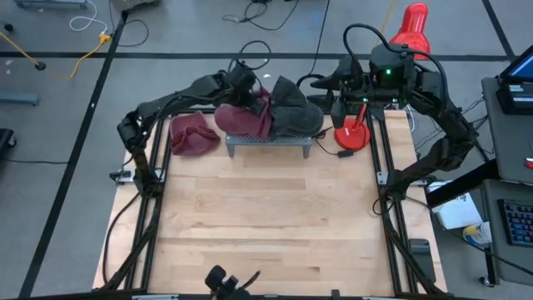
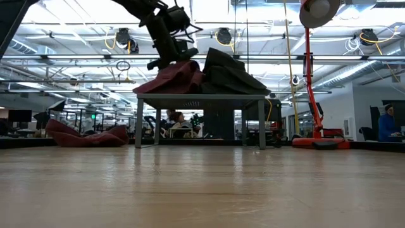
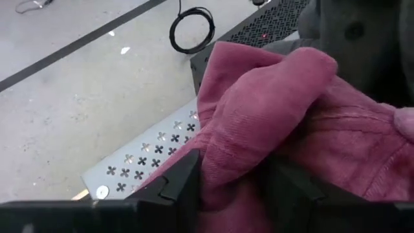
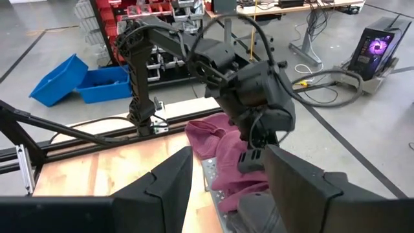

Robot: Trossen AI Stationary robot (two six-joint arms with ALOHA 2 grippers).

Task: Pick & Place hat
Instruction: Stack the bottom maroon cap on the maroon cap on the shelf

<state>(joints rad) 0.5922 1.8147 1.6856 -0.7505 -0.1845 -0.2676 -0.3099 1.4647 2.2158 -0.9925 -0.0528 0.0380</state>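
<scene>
Bare wooden table (image 1: 275,225) in front; behind it, a soft, crumpled maroon hat (image 3: 272,123) on the perforated rack (image 3: 139,162), left tool (image 3: 226,188) around a fold of its ribbed fabric; right tool (image 4: 226,184) apart.

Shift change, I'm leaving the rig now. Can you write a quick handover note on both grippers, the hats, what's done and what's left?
Left gripper: over the perforated stand, fingers either side of a fold of the maroon hat; a firm grip is not certain.
Right gripper: open, empty, waiting near the stand's right end.
Things: maroon hat and dark grey hat on the stand; a second maroon hat on the table left of it.
Done: one maroon hat lies off the stand.
Left: moving the hats on the stand.
</scene>
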